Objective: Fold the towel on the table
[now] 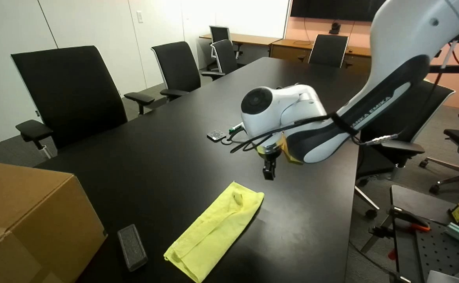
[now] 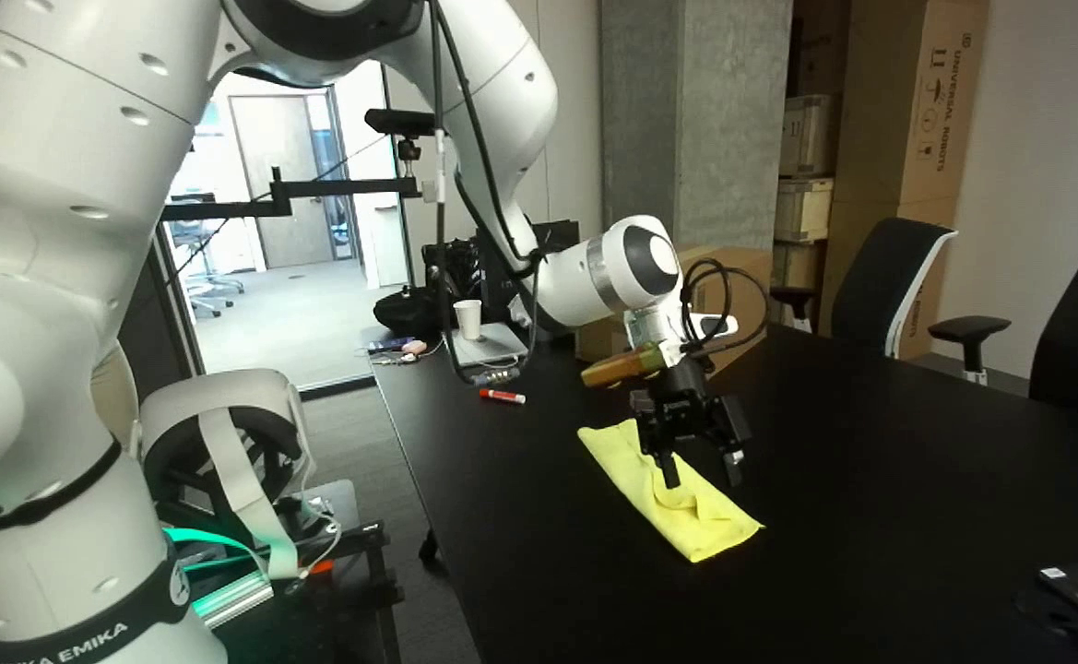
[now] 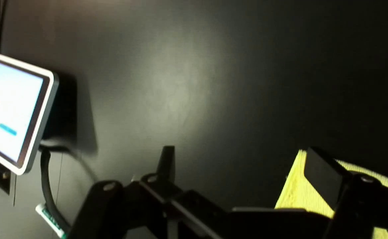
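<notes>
In an exterior view, the towel (image 1: 215, 232) lies at lower centre on the table (image 1: 304, 239), a long folded strip with a rumpled upper end. A dark block (image 1: 132, 247) sits to its left, and a box (image 1: 37, 220) fills the lower left corner. The gripper (image 2: 701, 470) hangs above the table, unclenched, its fingers spread apart. In the wrist view, a screen (image 3: 11, 109) stands at left, and part of the towel shows at lower right, behind a finger.

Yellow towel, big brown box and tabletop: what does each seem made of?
Towel: matte fabric, perhaps microfiber; soft creases, fine ridges in the wrist view.
Box: likely cardboard; dull brown, one edge crumpled.
Tabletop: smooth, dark and satiny, possibly laminate; it throws back a blurred sheen.
</notes>
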Robot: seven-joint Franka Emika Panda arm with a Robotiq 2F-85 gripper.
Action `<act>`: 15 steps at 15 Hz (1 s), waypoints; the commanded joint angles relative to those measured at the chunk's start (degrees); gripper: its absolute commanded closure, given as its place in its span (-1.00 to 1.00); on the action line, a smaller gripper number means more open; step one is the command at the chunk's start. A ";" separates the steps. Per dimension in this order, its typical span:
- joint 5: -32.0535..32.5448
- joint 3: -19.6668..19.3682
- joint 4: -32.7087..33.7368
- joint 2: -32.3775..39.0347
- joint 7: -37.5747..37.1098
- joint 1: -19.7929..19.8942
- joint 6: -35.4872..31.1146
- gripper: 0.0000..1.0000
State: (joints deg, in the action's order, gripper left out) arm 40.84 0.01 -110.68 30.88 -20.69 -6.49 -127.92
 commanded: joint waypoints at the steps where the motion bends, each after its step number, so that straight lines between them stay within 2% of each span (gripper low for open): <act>1: -9.55 0.67 -11.84 -13.51 5.32 1.71 3.97 -1.00; 3: -14.86 0.62 -15.96 -19.46 8.96 2.39 6.86 -1.00; 7: -21.28 0.14 -24.81 -32.42 13.09 3.75 10.12 -1.00; 12: -27.07 -0.84 -35.31 -47.97 18.09 5.64 10.25 -1.00; 15: -29.26 -1.08 -39.97 -54.51 20.17 5.73 9.39 -1.00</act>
State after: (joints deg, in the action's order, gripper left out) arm 14.25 -0.81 -144.28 -14.89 -3.46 -1.02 -117.20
